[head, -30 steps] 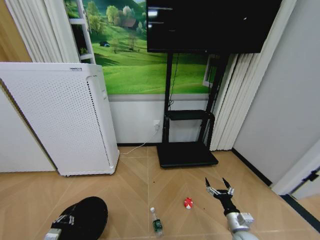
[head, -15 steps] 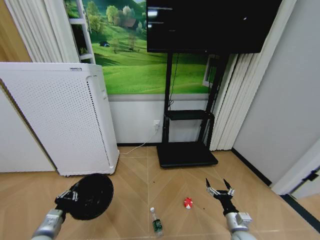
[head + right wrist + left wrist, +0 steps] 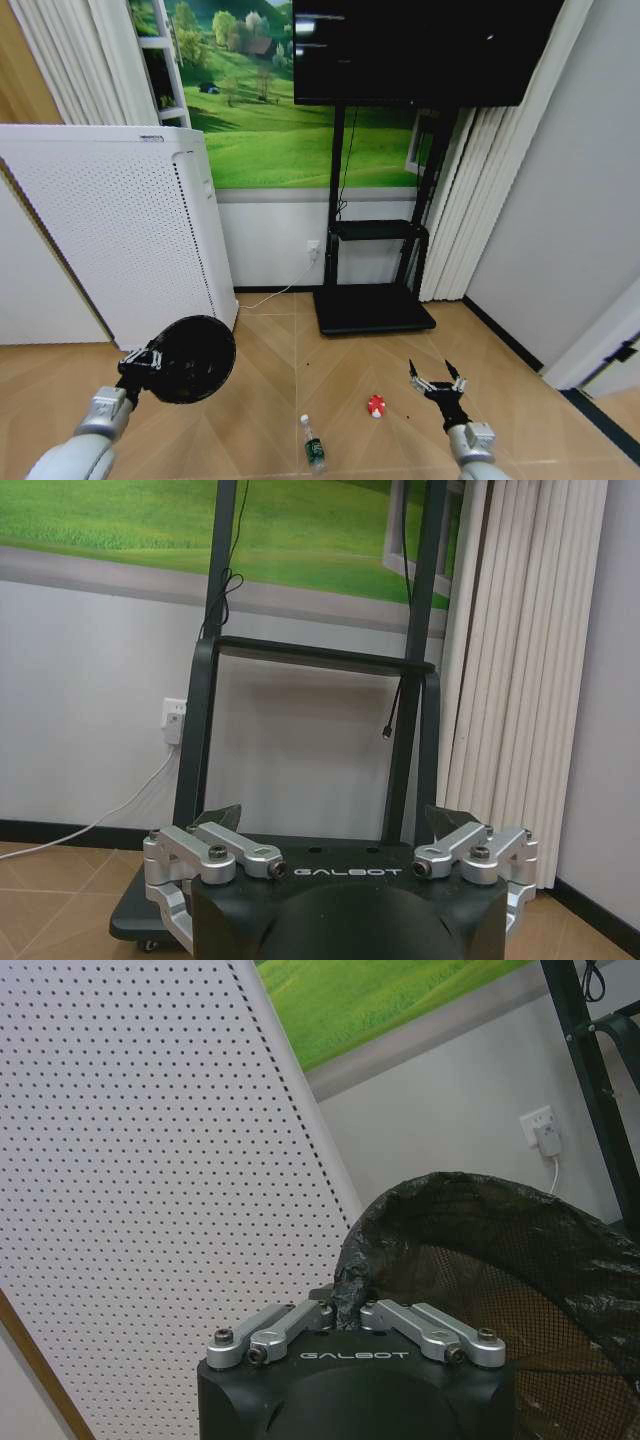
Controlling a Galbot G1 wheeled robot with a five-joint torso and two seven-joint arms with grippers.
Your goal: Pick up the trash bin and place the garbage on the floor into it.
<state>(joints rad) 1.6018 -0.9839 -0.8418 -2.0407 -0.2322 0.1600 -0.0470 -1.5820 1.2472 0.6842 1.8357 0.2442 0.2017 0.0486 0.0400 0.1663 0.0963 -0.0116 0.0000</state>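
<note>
Nearest us, the clear bottle [image 3: 314, 444] lies on the floor [image 3: 270, 380], long axis running roughly away from the robot, between the two arms. Just beyond, to its right, we list the red-and-white piece [image 3: 376, 405]; it lies just left of the right gripper [image 3: 437, 381], whose jaws are spread wide and empty. That arm we judge the nearer to both items. Farther left, the left gripper [image 3: 346, 1312] is clenched on the rim of the trash bin [image 3: 189, 358], held aloft, tipped on its side before the white perforated appliance [image 3: 110, 240].
</note>
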